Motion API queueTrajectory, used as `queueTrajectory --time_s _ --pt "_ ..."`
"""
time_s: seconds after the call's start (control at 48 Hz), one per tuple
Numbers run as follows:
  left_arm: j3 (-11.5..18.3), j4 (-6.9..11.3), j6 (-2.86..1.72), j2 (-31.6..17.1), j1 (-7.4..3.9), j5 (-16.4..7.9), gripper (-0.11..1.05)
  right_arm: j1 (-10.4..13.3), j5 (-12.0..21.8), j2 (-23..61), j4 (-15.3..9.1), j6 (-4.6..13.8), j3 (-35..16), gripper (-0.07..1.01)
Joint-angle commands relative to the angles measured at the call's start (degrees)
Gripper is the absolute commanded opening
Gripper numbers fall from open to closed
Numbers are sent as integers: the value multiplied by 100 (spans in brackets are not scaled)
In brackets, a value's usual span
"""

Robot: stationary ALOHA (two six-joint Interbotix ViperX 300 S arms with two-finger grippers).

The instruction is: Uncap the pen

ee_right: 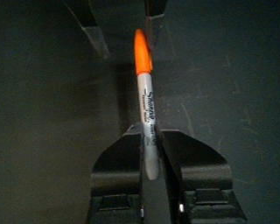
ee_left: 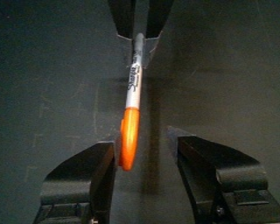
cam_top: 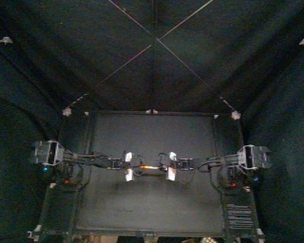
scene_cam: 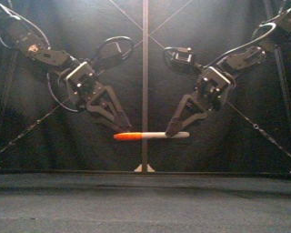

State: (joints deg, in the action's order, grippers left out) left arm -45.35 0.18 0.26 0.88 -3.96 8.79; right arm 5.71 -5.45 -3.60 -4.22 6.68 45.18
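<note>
Desk (cam_top: 148,204): black, with black curtain (cam_top: 152,57) behind; the work hangs in the air above the desk's middle.
Pen (scene_cam: 152,136): level, held clear of the desk between the two claws, touching no surface.
Cap (scene_cam: 130,136): orange, on the pen's left end, seated on the barrel; no gap shows at the joint.
Barrel (scene_cam: 173,135): grey with dark print, running off to the right.
Right claw (ee_right: 149,136): clenched on the barrel's rear part, the print and the cap standing free beyond it.
Left claw (ee_left: 143,144): released, one jaw on either side of the cap; the cap lies nearer one jaw, and I cannot tell whether it touches.
Step, as I judge it: closing the left claw on the cap; the pull itself is not yet begun.
To do it well: centre the cap between the jaws first, close on orange only and short of the joint, hold the right grip firm, then draw the claws apart straight along the pen's line.
Risk: an off-centre close may shove the pen sideways and turn it in the right claw; a grip across the joint would pin cap to barrel; a smooth cap may slip.
</note>
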Motion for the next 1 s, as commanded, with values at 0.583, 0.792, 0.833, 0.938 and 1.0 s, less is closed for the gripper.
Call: queueTrajectory --time_s 0.583,0.792,0.833,0.938,1.0 --pt "202 -132 -9 70 -167 -554 39 26 -202 -202 62 35 264 44" --pt "-211 -149 -9 475 -255 -571 39 149 -773 -387 290 35 861 44" --pt "-308 -149 -9 571 -272 -571 39 167 -835 -413 308 35 923 44" --pt "-510 -149 -9 756 -299 -571 39 220 -923 -483 316 35 1028 44" --pt "-589 -149 -9 861 -308 -554 39 229 -967 -519 316 26 1055 44"
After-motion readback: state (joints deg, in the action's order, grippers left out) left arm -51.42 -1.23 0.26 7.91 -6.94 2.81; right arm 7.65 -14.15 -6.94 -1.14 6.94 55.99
